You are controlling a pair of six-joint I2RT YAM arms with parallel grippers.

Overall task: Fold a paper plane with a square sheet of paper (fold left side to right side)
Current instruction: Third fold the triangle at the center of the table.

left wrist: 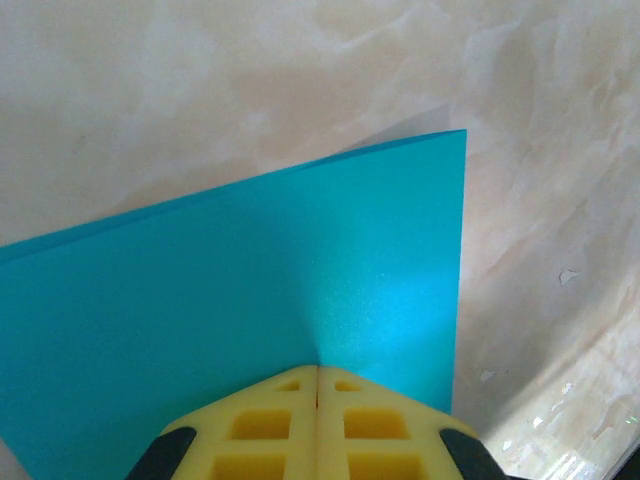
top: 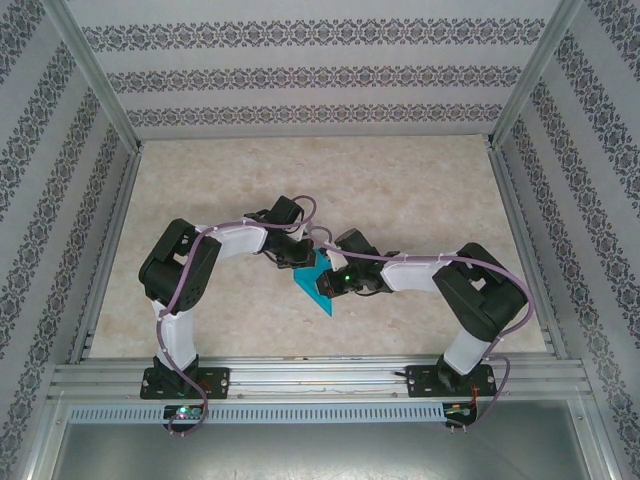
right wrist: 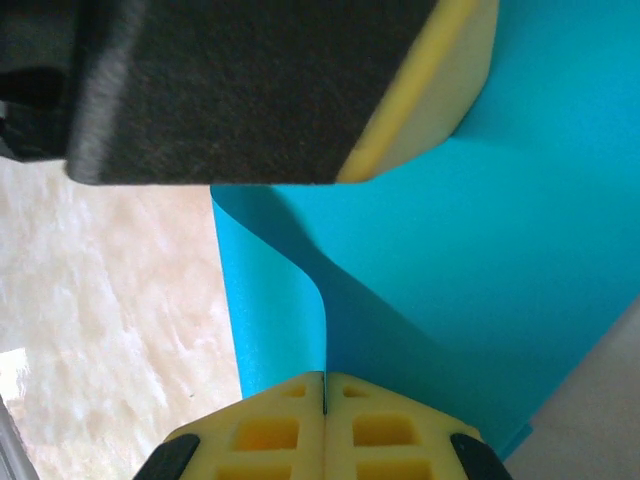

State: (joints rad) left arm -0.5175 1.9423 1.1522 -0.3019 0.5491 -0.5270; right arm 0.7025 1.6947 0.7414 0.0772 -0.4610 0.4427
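Paper (left wrist: 250,300), flat in left tool (left wrist: 317,375), curls into right tool (right wrist: 325,380).

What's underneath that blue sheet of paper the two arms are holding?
Beige marbled tabletop shows around the blue sheet, pinched by the left claw and right claw. The patch directly beneath it is covered.

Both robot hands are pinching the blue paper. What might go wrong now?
The left gripper and right gripper are both shut on the thin sheet of paper, close together. Pulling opposite ways might tear it. By the right gripper the paper bends in a loose curve, so pressing down there might make a crooked crease.
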